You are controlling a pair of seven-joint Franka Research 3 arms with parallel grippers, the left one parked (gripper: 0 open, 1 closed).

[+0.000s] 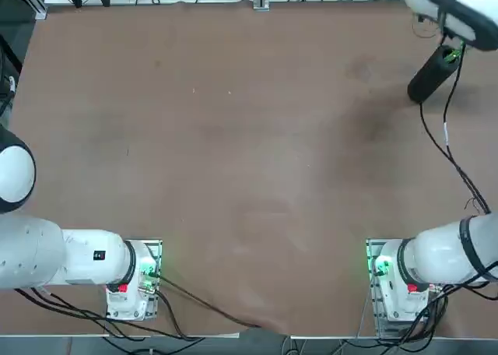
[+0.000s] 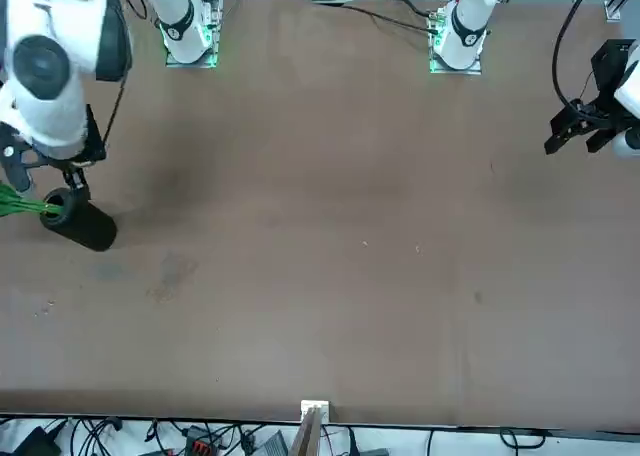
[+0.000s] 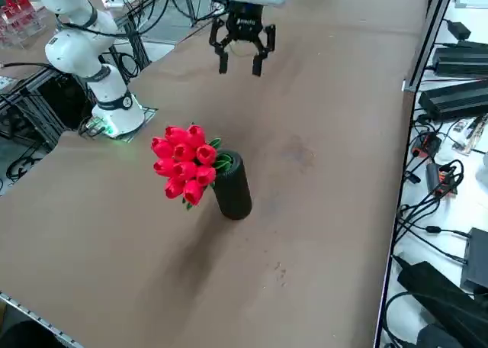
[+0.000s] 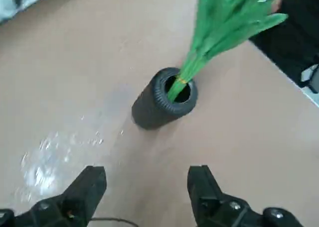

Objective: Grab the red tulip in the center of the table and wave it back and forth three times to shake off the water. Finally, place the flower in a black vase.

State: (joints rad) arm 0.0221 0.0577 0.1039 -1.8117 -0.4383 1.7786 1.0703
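Note:
The black vase (image 3: 232, 186) stands upright on the table (image 1: 249, 152), at its far right part. It also shows in the top view (image 1: 429, 76), front view (image 2: 82, 222) and wrist view (image 4: 160, 101). The red tulip (image 3: 184, 165) sits in it with its stem in the mouth and its buds leaning out to one side. Its green leaves (image 4: 227, 23) fan above the rim, and leaf tips show in the front view (image 2: 18, 204). My right gripper (image 3: 240, 70) hangs open above the vase, clear of it, with nothing between its fingers (image 4: 92, 183). In the top view its wrist hides the fingers.
A faint wet patch (image 4: 47, 155) marks the tabletop beside the vase. Cables and black power units (image 3: 457, 96) lie past the table's far edge. My right arm's base (image 3: 114, 115) stands at the near edge.

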